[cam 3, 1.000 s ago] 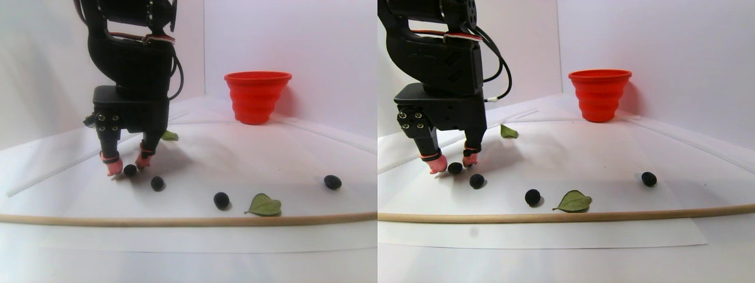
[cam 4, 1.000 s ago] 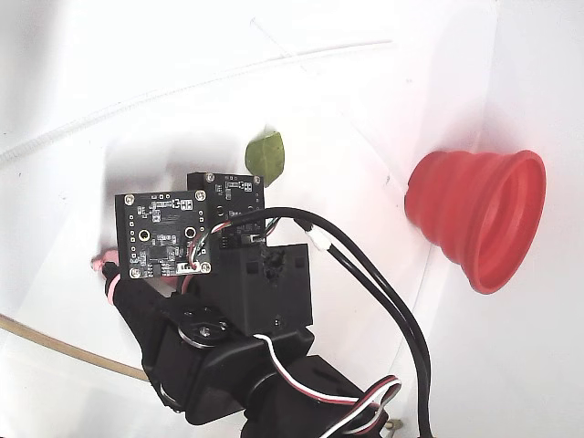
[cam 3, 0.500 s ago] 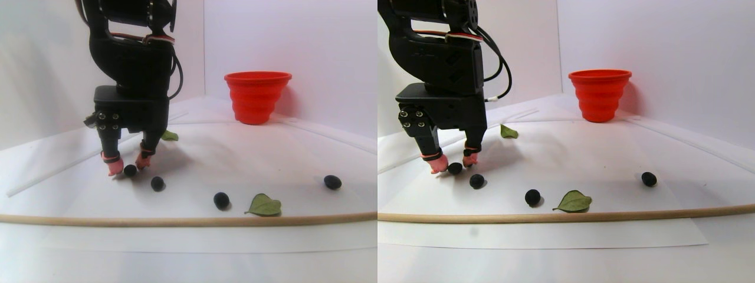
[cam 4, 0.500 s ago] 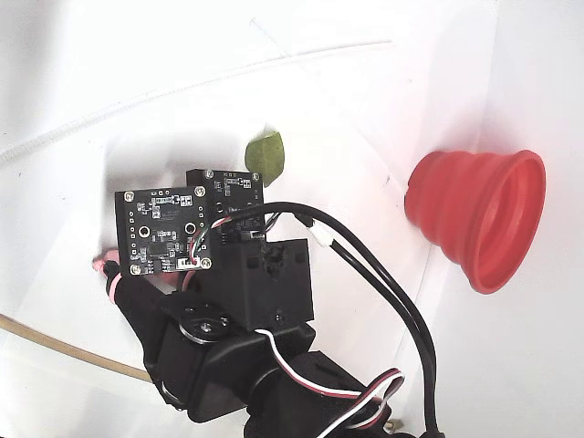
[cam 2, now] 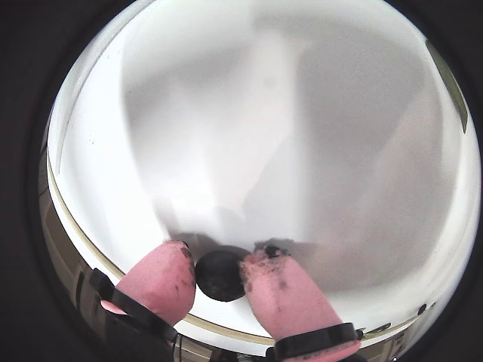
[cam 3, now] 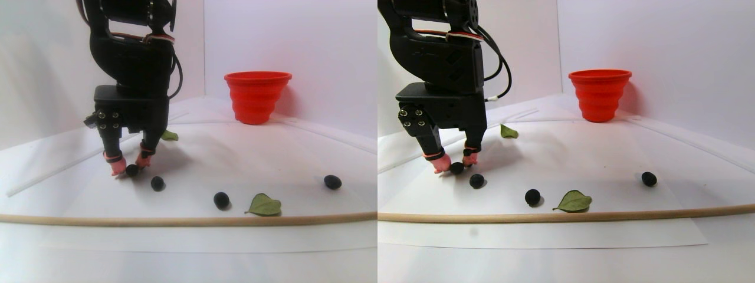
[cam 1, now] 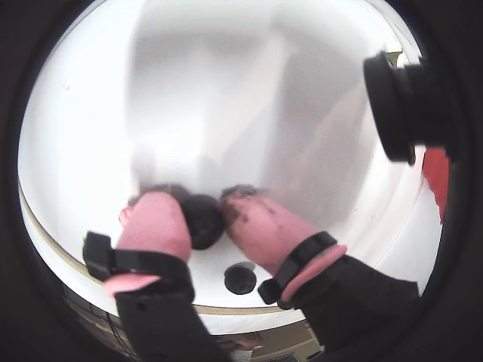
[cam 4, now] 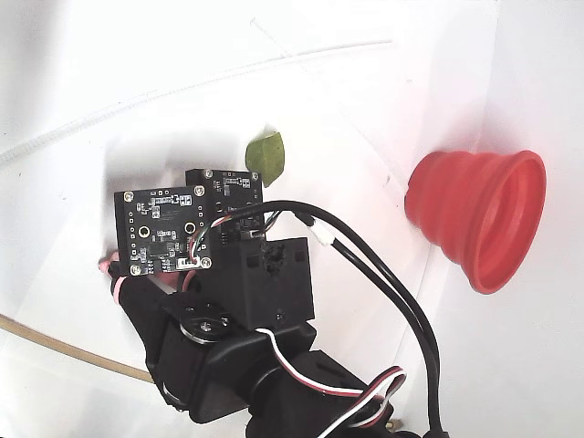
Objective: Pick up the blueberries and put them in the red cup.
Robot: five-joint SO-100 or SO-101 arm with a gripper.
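Observation:
One blueberry sits between my pink fingertips and touches both; it rests on the white sheet. My gripper is shut on it, as a wrist view and the stereo pair view also show. Three more blueberries lie loose on the sheet: one just beside the gripper, one further right, one far right. The red cup stands upright at the back, well away from the gripper. In the fixed view the arm hides the blueberries; the red cup is at the right.
A green leaf lies by the middle blueberry, another leaf behind the gripper. A thin wooden rod runs along the front of the sheet. White walls close off the back.
The left pink fingertip has moved in toward the blueberry, narrowing the gap. The arm has stayed in place and the loose blueberries have not moved.

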